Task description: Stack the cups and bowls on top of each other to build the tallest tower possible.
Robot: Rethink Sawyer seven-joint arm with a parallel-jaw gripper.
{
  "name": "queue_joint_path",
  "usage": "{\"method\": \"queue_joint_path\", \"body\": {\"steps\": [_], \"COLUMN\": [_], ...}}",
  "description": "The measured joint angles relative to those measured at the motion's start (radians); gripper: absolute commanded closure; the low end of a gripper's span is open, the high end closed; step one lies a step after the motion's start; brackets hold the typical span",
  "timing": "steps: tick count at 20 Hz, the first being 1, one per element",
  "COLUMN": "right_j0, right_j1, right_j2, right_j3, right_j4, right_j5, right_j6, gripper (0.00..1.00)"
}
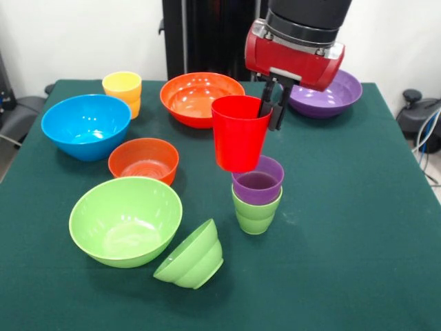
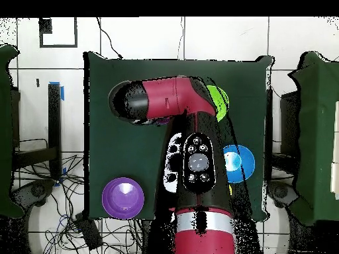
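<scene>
Held the red cup [image 1: 240, 132] by its rim wall, jaws closed on it, above the purple cup [image 1: 258, 181] nested in the light green cup [image 1: 255, 212]; judged light, stiff, slippery plastic.

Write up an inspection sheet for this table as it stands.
Surface: dark green cloth-covered table.
Job's things: glossy red plastic cup held above purple cup, which is nested in light green cup; yellow cup apart; large blue bowl, orange bowl, purple bowl, light green bowl; small orange-red ribbed bowl; small green ribbed bowl tipped on its side.
Clutter: nothing seen.
Gripper: gripper shut on the red cup's rim.
Cables: loose cables on the floor.
Surroundings: white tiled floor.
</scene>
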Motion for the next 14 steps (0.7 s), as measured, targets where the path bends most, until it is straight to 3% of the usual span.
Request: {"method": "queue_joint_path", "body": {"steps": [14], "right_j0": [0.047], "right_j1": [0.037], "right_j2": [-0.012], "right_j3": [-0.009], "right_j4": [-0.001], "right_j5": [0.000], "right_j6": [0.000], "gripper": [1.00]}}
